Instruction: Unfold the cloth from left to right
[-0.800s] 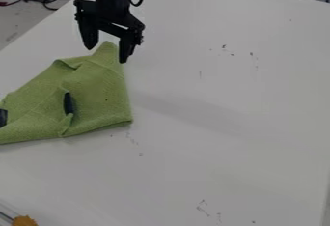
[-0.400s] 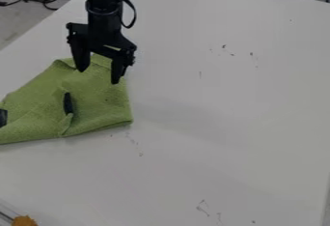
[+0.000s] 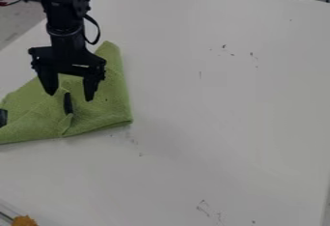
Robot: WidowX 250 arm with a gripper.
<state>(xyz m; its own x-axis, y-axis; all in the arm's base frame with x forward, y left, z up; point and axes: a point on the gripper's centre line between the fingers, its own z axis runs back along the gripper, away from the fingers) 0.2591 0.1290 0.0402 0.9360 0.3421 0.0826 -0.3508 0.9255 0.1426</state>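
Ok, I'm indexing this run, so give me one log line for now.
claw: open, over green cloth | cloth: folded in places, ungripped | unfolding: unfinished

Dim, soft light; faint shadows.

On my feed the cloth (image 3: 106,111) is green w/ a slightly rough weave, lying folded & rumpled on the white surface, mid-left of frame, running to the L edge. I see a peak up top, a corner at lower R & dark patches mid & far L.
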